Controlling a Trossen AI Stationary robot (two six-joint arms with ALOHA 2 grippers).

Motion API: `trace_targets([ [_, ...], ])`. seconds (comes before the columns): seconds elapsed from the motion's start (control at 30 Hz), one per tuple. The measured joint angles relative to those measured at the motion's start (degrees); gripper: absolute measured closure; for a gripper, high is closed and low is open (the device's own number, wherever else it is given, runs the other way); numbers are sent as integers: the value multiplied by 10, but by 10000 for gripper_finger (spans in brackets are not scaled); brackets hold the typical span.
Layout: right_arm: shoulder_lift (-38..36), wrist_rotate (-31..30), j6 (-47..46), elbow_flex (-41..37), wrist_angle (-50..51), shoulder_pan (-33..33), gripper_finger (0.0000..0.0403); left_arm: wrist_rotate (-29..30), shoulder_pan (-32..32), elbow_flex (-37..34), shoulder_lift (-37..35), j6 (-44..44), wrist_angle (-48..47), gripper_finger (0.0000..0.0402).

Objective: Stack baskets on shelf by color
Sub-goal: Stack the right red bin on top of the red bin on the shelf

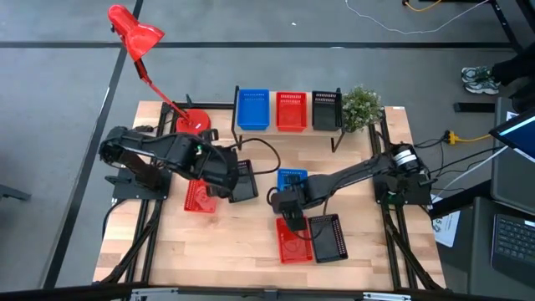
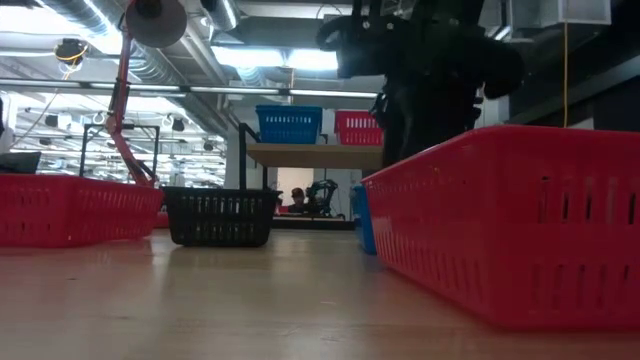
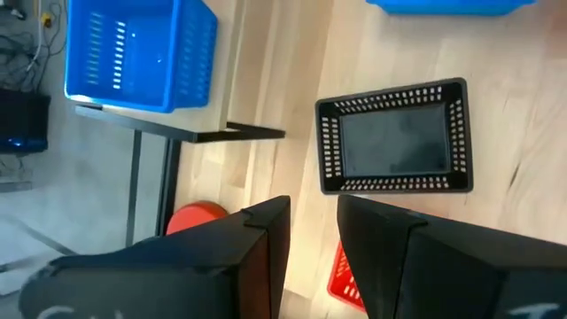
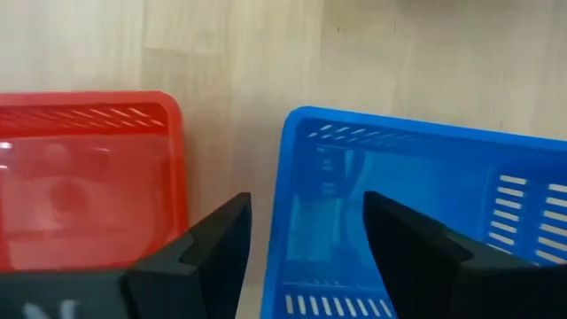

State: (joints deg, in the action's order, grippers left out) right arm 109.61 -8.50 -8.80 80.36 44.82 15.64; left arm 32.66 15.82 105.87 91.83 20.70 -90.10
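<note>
the baskets are small rectangular plastic tubs with slotted mesh walls. three sit side by side on the shelf [image 1: 288, 132] — blue [image 1: 252, 109], red [image 1: 290, 111], black [image 1: 326, 110] — a pale wood plank on thin black legs.

in front of the shelf, on the table [image 1: 242, 242], lie a loose blue basket [image 1: 292, 179], a red one [image 1: 292, 238] touching a black one [image 1: 328, 237], another black one [image 1: 243, 180], and a red one [image 1: 199, 196] partly under the left arm.

the right gripper [image 4: 306, 244] hangs over the gap between the loose blue and red baskets, jaws wide, holding nothing. the left gripper [image 3: 313, 235] hovers by the black basket, fingers narrowly parted, empty.

only the low view shows the baskets' wall height; only the high view shows both a red lamp [image 1: 136, 33] and a plant [image 1: 361, 106] at the shelf's ends.
</note>
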Motion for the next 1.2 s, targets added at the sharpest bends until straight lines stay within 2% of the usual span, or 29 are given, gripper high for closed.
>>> trace_targets([
  [0.23,-17,-25,-2,9,16,3,185,-1,3,-59,-43,25,2,314],
  [0.43,-26,84,-33,9,21,45,185,3,-4,-146,-93,80,5,314],
  [0.53,-26,116,-64,1,22,84,185,11,-6,-192,-122,101,6,314],
  [0.73,-25,116,-165,11,-21,163,185,26,-6,-238,-151,122,18,314],
  [0.9,-19,79,-184,11,-67,214,185,28,-5,-242,-153,122,39,314],
  [1.2,34,21,-229,11,-74,237,185,28,-5,-242,-153,117,70,314],
])
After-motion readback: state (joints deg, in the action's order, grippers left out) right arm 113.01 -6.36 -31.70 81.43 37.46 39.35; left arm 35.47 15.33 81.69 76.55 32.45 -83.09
